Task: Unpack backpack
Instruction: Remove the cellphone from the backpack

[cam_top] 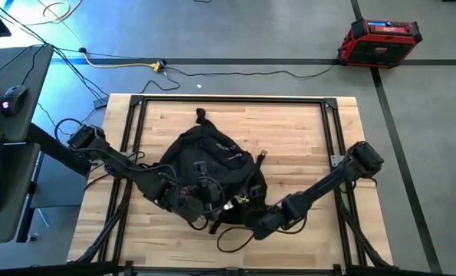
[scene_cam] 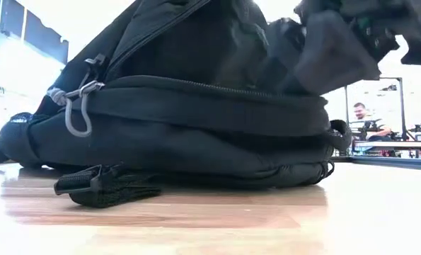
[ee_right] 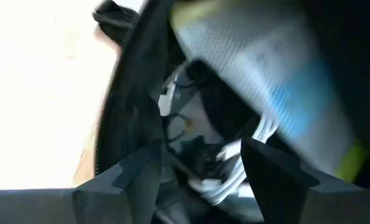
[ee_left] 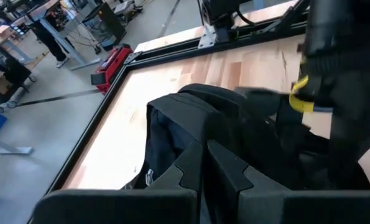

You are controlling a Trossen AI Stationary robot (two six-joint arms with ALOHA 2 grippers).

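The backpack [cam_top: 212, 172] lies flat near the middle of the table [cam_top: 304, 126], a little toward the front edge. Its long axis runs from front to back, the top loop [cam_top: 201, 116] pointing at the far edge and its open mouth toward the near edge, where both arms meet it. The left gripper [ee_left: 204, 163] is pinched tight on the black fabric at the pack's near-left side, apparently holding the opening up. The right gripper [ee_right: 200, 168] sits at the mouth on the near-right, fingers parted to a middling gap and aimed into the interior, where white cables [ee_right: 231, 171] and a pale, blue-marked item [ee_right: 278, 81] show; nothing sits between its fingers. The step in hand looks like reaching in for the first contents. The next move calls for easing the right gripper back out toward the right edge, while the left grip lets go of the fabric. A strap [scene_cam: 100, 185] trails on the wood in front.
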